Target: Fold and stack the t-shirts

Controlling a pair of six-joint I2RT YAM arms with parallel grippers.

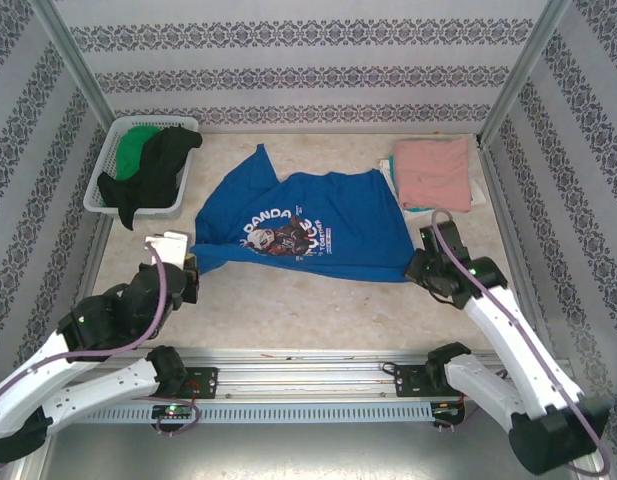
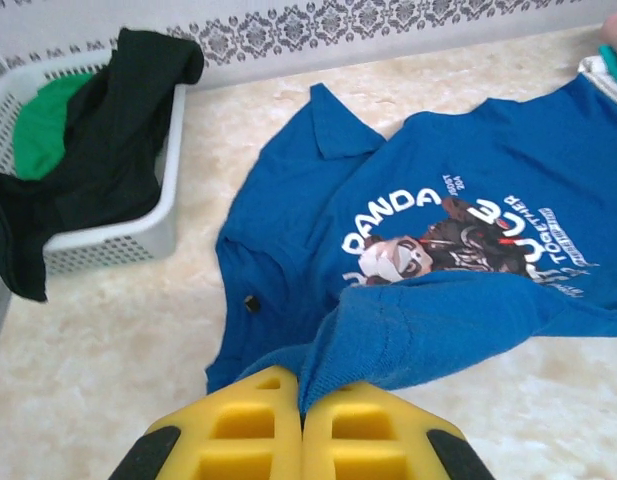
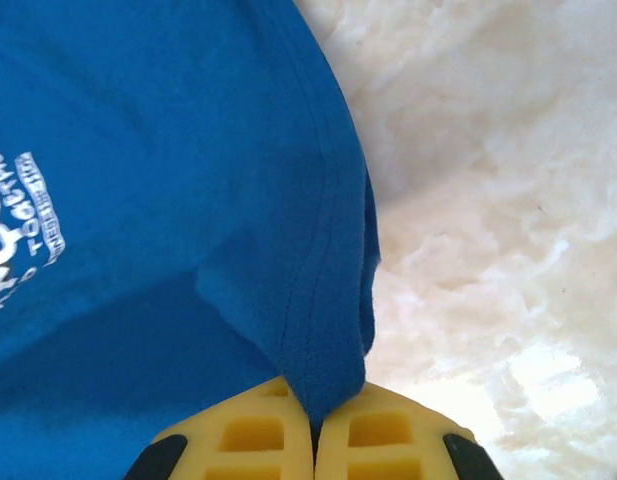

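A royal-blue t-shirt [image 1: 303,228] with a white-and-dark chest print lies spread on the table's middle, one sleeve pointing up at the back left. My left gripper [image 1: 191,266] is shut on its near left corner; the left wrist view has blue cloth [image 2: 418,320] pinched between the yellow fingers [image 2: 258,420]. My right gripper [image 1: 420,262] is shut on the near right corner, where the hem [image 3: 323,330] runs down between its fingers. A folded salmon-pink t-shirt [image 1: 434,172] lies at the back right. Black [image 1: 153,175] and green [image 1: 135,146] t-shirts hang in the basket.
A white slatted basket [image 1: 100,185] stands at the back left, the black cloth draped over its near rim. Patterned walls with metal posts enclose the table on three sides. Bare marbled tabletop [image 1: 318,310] lies between the shirt and the arm bases.
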